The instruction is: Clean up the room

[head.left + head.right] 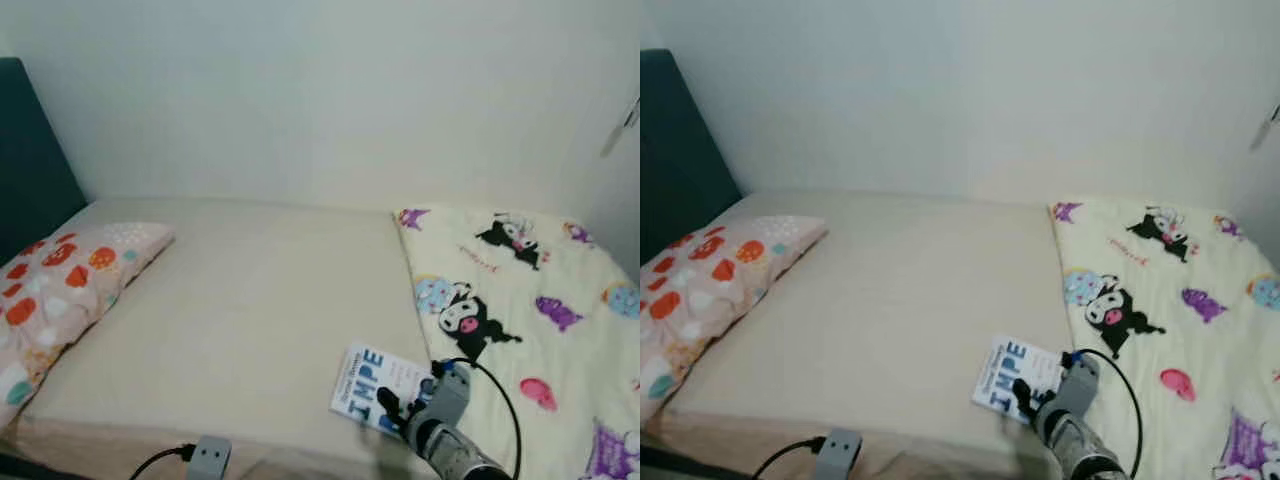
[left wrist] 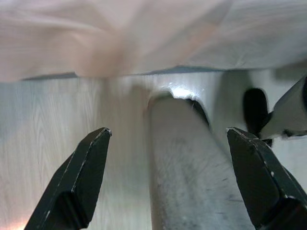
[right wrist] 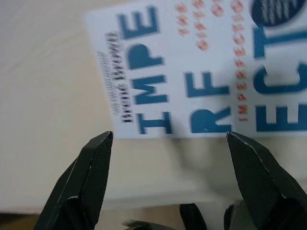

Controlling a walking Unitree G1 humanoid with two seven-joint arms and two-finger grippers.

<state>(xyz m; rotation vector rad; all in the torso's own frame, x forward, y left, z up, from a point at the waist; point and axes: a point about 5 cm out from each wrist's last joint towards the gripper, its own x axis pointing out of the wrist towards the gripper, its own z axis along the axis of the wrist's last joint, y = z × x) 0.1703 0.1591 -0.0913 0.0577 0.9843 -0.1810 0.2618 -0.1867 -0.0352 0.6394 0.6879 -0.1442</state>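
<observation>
A white book (image 1: pixel 376 388) with blue letters lies flat near the front edge of the bed (image 1: pixel 250 310). My right gripper (image 1: pixel 396 409) hovers over the book's near edge, open, with nothing between its fingers. In the right wrist view the book's cover (image 3: pixel 201 67) lies just beyond the two spread fingertips (image 3: pixel 98 153). My left gripper (image 2: pixel 168 143) hangs low beside the bed, open and holding nothing, with pale floor and a grey leg behind it.
A pillow (image 1: pixel 60 285) with red and orange shapes lies at the bed's left end by a dark headboard (image 1: pixel 30 160). A cartoon-print blanket (image 1: pixel 530 320) covers the bed's right part. The wall runs behind.
</observation>
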